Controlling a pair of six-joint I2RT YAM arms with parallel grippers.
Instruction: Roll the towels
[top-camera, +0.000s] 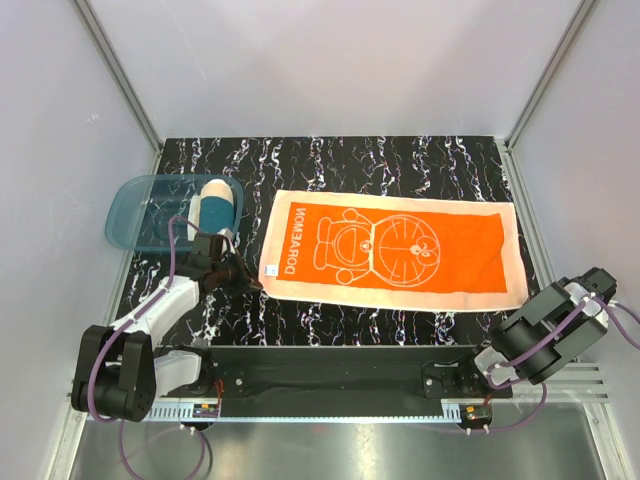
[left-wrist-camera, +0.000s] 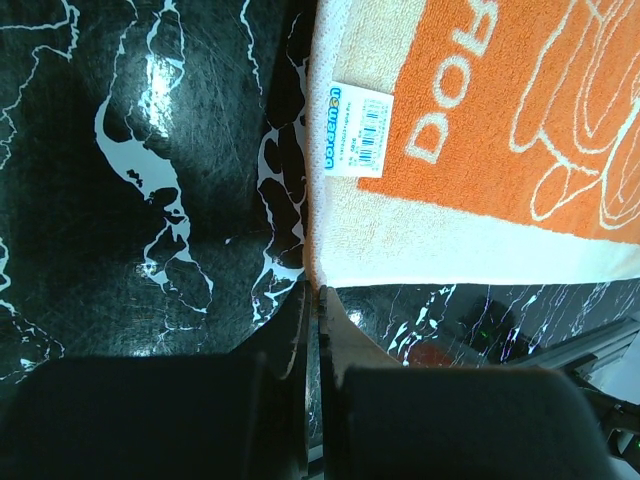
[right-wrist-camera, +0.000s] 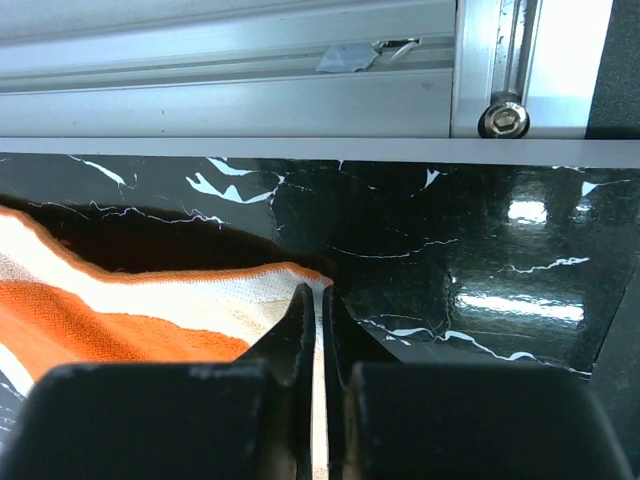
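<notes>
Two towels show. The orange towel lies flat, print up, with its long axis running left to right across the counter and its lettering toward the left edge. Its right end nears the right edge, and a band of counter shows beyond its far side. The teal towel sits rolled in the tray by the far left corner. The right hand is clamped on the orange towel's near right corner. The left hand is clenched at its near left corner, but I cannot tell whether it pinches cloth.

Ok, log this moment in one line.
orange towel: flat | left end effector: shut on corner | right end effector: shut on corner | blue towel: rolled, in tray
</notes>
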